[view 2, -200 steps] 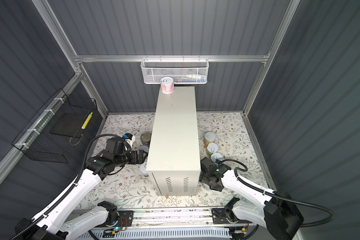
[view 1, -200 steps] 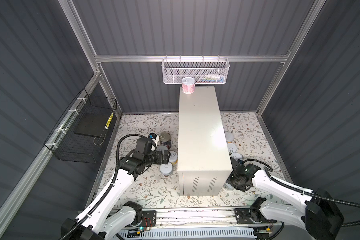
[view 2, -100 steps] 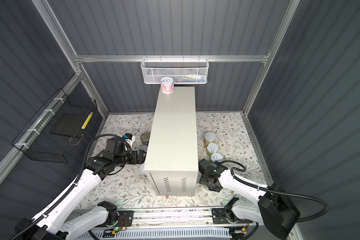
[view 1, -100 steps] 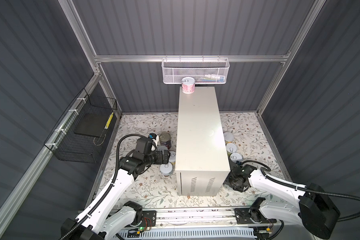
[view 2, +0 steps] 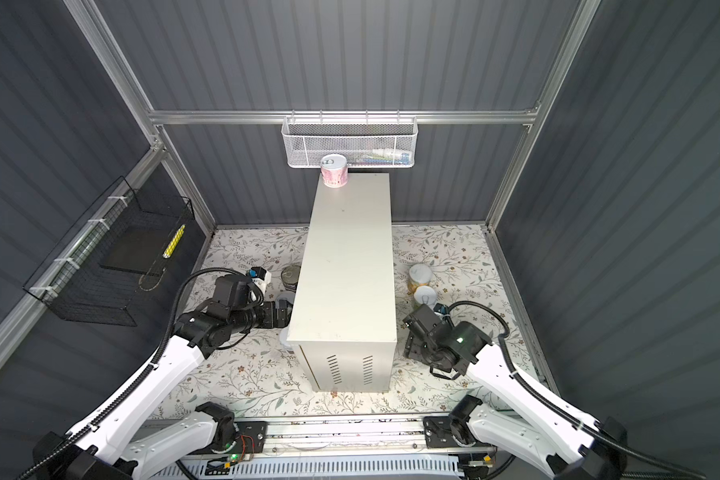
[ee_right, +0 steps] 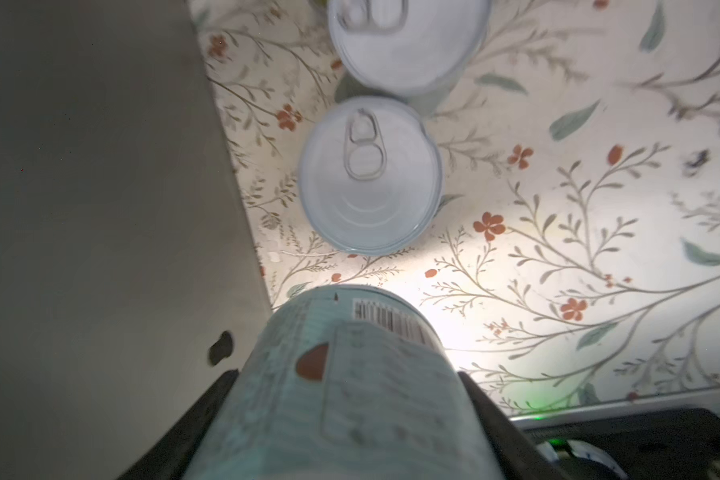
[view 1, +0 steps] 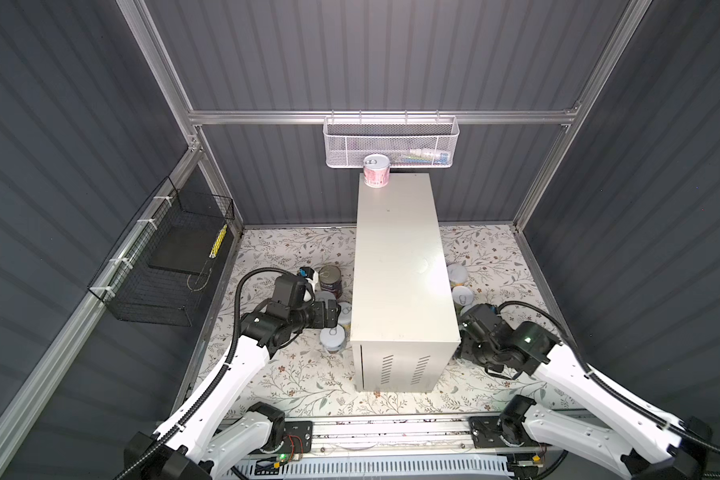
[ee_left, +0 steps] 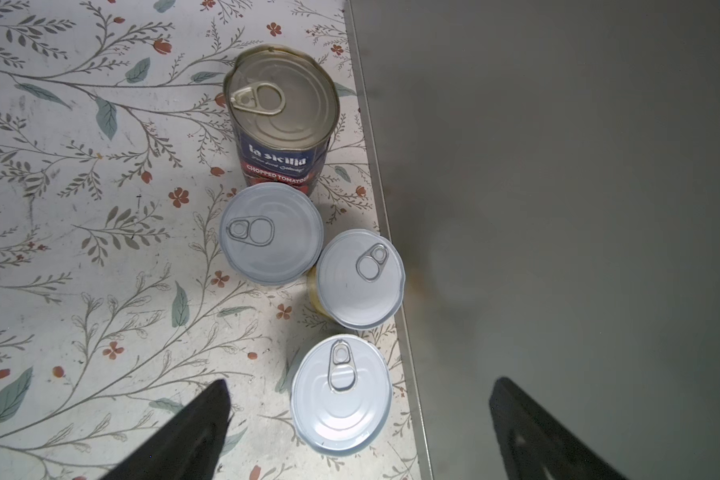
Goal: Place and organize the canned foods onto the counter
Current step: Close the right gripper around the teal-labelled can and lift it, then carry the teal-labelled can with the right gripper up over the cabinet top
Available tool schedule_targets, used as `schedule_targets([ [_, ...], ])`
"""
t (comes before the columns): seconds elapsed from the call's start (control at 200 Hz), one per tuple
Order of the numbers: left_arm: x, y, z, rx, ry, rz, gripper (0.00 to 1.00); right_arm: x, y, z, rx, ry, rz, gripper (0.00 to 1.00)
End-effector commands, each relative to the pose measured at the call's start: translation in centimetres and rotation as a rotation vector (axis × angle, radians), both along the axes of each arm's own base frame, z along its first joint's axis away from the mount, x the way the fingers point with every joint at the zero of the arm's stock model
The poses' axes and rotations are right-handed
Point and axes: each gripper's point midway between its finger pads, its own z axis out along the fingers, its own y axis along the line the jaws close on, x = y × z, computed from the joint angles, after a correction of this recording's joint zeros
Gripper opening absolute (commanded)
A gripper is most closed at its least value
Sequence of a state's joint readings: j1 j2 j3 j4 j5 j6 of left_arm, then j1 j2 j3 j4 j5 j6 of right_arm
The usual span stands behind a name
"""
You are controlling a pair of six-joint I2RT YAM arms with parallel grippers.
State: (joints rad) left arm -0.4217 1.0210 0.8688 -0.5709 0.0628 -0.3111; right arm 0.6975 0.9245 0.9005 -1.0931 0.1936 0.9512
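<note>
Right gripper (ee_right: 346,390) pinches a smooth, pale-blue labelled tin (ee_right: 371,424), bottom centre; left gripper (ee_left: 360,386) spread wide above round silver lids (ee_left: 271,232).

Your left wrist view gives you the one clear read. The tomato can (ee_left: 281,124) carries "la sicilia" in white letters on its dark-blue label. Under that, on a red band, you get "CHOPPED TOMATO", with the end of the word curving out of sight. A thin script line sits between the two, too fine to make out. Over in your right wrist view, the light-blue can (ee_right: 350,395) shows a barcode (ee_right: 387,318) and a boxed panel of print, all blurred, with no digits to be had. In both top views the pink can (view 1: 376,171) has a patterned label, too small to read.
</note>
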Motion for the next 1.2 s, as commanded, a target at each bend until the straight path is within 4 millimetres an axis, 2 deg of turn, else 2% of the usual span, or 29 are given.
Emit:
schedule_targets([
  [0.0, 0.6, -0.1, 1.2, 0.003, -0.026, 0.001, 0.99, -1.1, -2.6, 4.3, -0.144, 0.010, 0.126, 0.00],
  [0.12, 1.1, -0.5, 1.5, -0.017, -0.036, -0.007, 0.99, 0.5, -4.0, 9.0, -0.256, -0.031, 0.230, 0.00],
  [0.215, 1.4, -0.7, 1.9, -0.025, -0.044, -0.006, 0.99, 2.2, -4.3, 12.1, -0.246, -0.077, 0.278, 0.00],
  [0.34, 1.7, -0.6, 2.5, -0.027, -0.070, 0.007, 0.98, 4.2, -2.4, 16.7, -0.113, -0.215, 0.392, 0.00],
  [0.365, 1.7, -0.5, 2.6, -0.025, -0.076, 0.008, 0.98, 5.1, -2.1, 17.2, -0.103, -0.210, 0.401, 0.00],
  [0.475, 1.8, -0.5, 2.9, -0.019, -0.094, 0.001, 0.98, 6.9, -1.1, 20.4, -0.058, -0.215, 0.460, 0.00],
  [0.58, 1.9, -0.6, 2.8, -0.014, -0.087, -0.006, 0.98, 8.7, 1.2, 23.0, 0.001, -0.241, 0.557, 0.00],
  [0.625, 2.0, -0.7, 2.8, -0.014, -0.084, -0.006, 0.98, 9.5, 2.4, 23.7, 0.040, -0.262, 0.594, 0.00],
  [0.775, 2.2, -0.8, 3.1, -0.016, -0.086, -0.007, 0.98, 12.6, 3.9, 26.1, 0.055, -0.343, 0.600, 0.00],
  [0.925, 2.4, -0.6, 3.4, 0.006, -0.093, -0.013, 0.98, 14.1, 6.4, 28.4, 0.086, -0.442, 0.639, 0.00],
  [1.191, 2.5, -1.0, 3.3, 0.011, -0.074, -0.033, 0.98, 15.2, 10.5, 27.3, 0.090, -0.435, 0.713, 0.00],
])
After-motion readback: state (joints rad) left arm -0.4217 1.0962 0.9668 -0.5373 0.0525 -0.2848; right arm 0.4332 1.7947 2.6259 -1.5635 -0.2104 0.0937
